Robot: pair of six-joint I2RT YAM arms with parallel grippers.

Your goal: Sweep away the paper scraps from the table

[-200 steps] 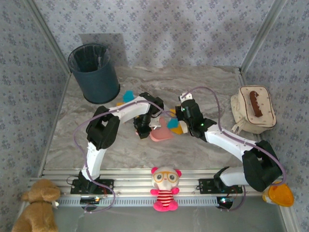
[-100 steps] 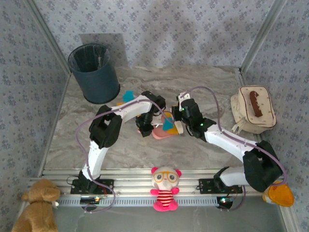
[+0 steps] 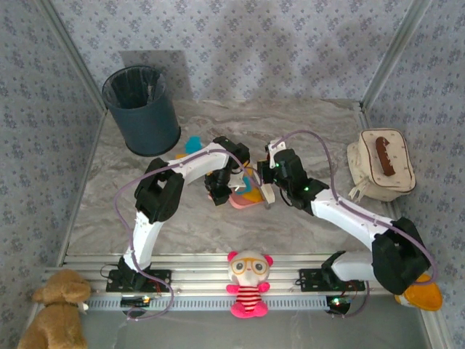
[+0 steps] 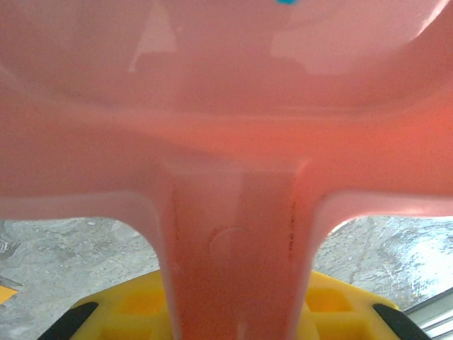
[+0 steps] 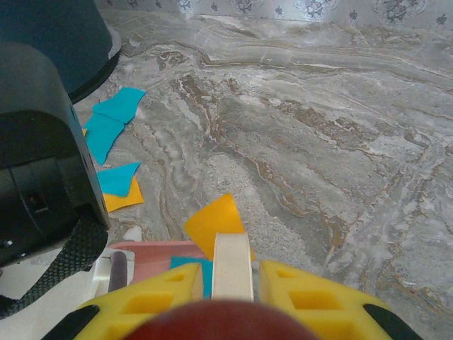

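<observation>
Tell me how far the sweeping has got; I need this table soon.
Done: at least one cyan paper scrap lies on the pink plastic dustpan. In hand: the left tool grips the pan's handle, the right tool a cream flat stick, an orange paper scrap just ahead of it. Left: more cyan and orange scraps on the marble-patterned table near the dark round bin.

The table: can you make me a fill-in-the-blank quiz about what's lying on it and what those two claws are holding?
1. The left gripper is shut on the handle of the ____ dustpan.
2. The dark bin stands in the far ____ corner of the table.
3. The right gripper, shut on a cream tool handle, points at an ____ paper scrap.
4. The beige bag lies on the table's ____ side.

Missing words: pink; left; orange; right.
</observation>
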